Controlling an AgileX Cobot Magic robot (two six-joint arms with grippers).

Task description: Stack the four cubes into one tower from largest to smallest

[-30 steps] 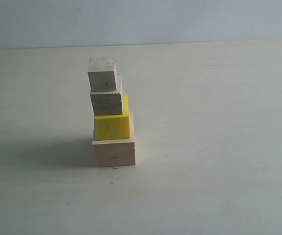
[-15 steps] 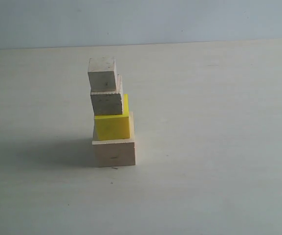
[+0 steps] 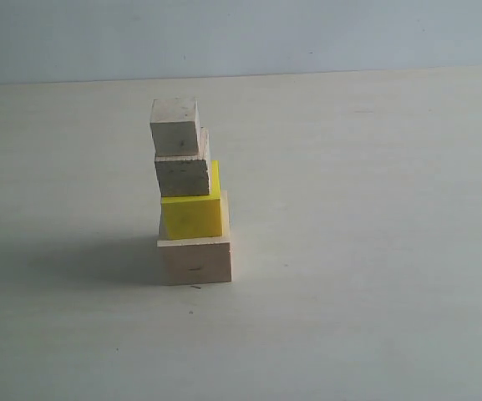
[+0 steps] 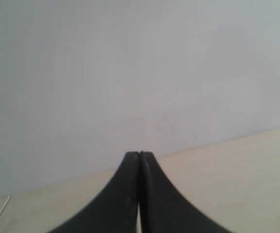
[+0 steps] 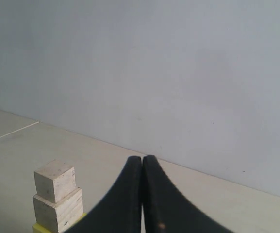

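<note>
Exterior view pictures are being compared, and no change is being found. The tower (image 3: 192, 196) is being shown in the same spot and the same shape as a second ago, with no cube shifted, turned or tipped. The largest cube (image 3: 195, 261) is being carried by the worktop (image 3: 349, 251). The yellow cube (image 3: 192, 217) is being carried directly on top of the largest cube, the grained cube (image 3: 182, 175) one level higher, and the smallest cube (image 3: 175, 127) highest above it. The upper levels are being seen stepped off-centre, toward the largest cube's left edge, yet each is being fully supported by the one beneath. No arm is being shown anywhere near the largest cube in this view, now or in the earlier pictures. In the wrist views the left claw (image 4: 139, 160) and the right claw (image 5: 142, 162) are each being shown pressed together, with nothing pinched and nothing touched. Only the upper cubes are being caught low in the right wrist view. This stillness is being read as a tower standing unaided, in order from largest to smallest, so the task is being judged finished. The leftward stepping is being noted as the one weakness if the worktop is being jolted.
</note>
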